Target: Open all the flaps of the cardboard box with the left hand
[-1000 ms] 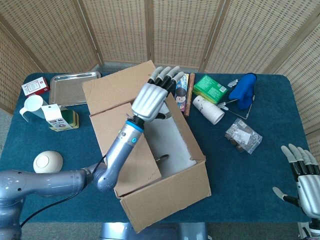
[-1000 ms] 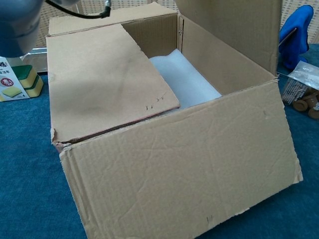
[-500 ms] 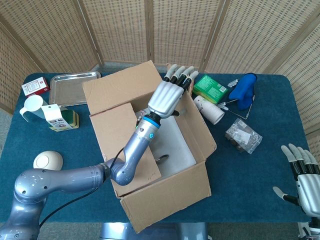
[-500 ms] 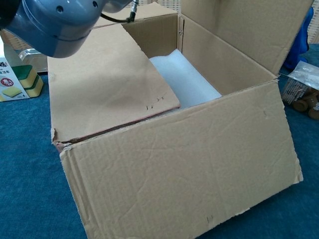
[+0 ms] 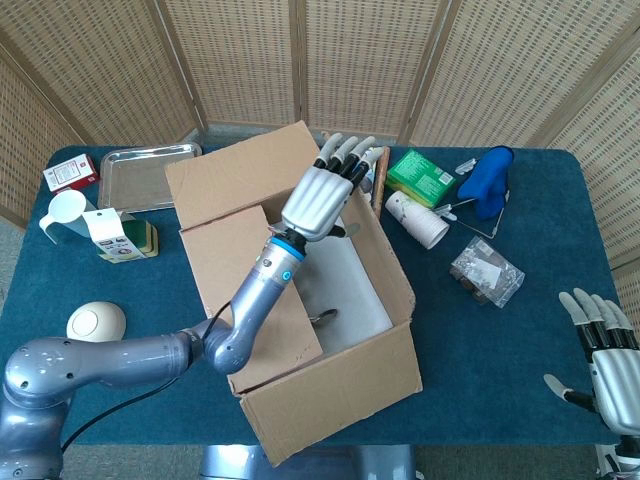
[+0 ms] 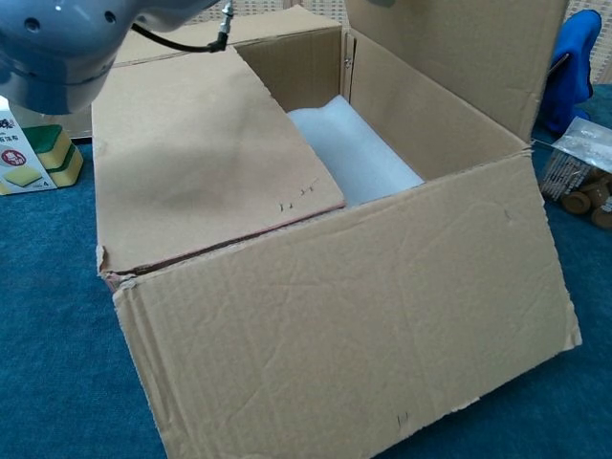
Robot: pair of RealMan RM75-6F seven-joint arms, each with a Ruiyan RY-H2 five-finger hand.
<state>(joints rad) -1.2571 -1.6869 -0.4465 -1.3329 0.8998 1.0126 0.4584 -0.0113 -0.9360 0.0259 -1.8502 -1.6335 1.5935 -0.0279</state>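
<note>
The cardboard box stands mid-table with white foam inside. Its far flap is folded back and its front flap hangs outward. The left flap lies inward over the opening. The right flap stands nearly upright. My left hand hovers over the box at that flap's far top edge, fingers straight and apart, holding nothing; whether it touches the flap is unclear. Its arm crosses the chest view's top left. My right hand hovers open over the table's near right corner.
Left of the box are a steel tray, a red packet, a white scoop, a carton and a round white object. Right of it lie a green box, a paper cup, a blue cloth and a clear bag.
My left hand pushed the right flap outward to the right, then drew back left. The flap has swung back to nearly upright. The right hand stayed put.
</note>
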